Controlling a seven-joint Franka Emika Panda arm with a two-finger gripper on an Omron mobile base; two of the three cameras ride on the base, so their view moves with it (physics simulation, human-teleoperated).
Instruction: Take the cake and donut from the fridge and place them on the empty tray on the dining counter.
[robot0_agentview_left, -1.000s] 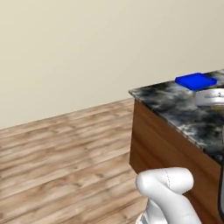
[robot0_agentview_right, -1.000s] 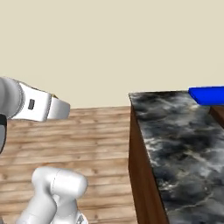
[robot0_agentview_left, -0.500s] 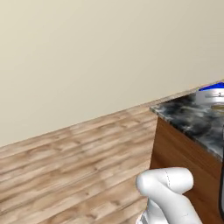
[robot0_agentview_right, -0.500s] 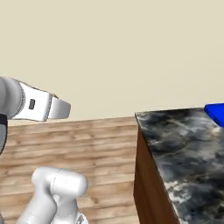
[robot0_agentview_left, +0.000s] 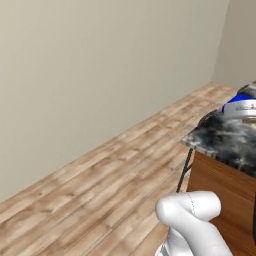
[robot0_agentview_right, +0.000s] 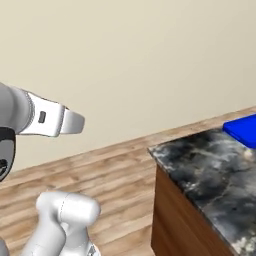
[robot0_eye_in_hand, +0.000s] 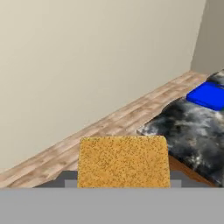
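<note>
- The cake (robot0_eye_in_hand: 124, 161), a tan-brown speckled square, sits at the bottom of the hand view, right where the finger tips would rise; it hides them.
- Claw state: the gripper is judged closed on the cake, since the cake rides in front of the hand well above the floor. The finger gap itself cannot be seen.
- The tray (robot0_eye_in_hand: 207, 96) is bright blue and lies flat on the dining counter (robot0_eye_in_hand: 192, 127), set back from the counter's near corner. It also shows at the counter's far side in the right base view (robot0_agentview_right: 244, 129).
- The visible part of the tray looks bare.
- Step in hand, as judged: carrying the cake toward the tray; placement not yet done.
- Next move calls for bringing the hand over the counter, past its near corner, to above the tray, then lowering and releasing.
- Edges: the counter's near corner (robot0_agentview_right: 153, 150) and its wooden side panel (robot0_agentview_right: 175, 215) stand between the robot and the tray.
- Open room: the wood floor (robot0_agentview_left: 100, 200) beside the counter is free up to the beige wall (robot0_agentview_left: 90, 75).
</note>
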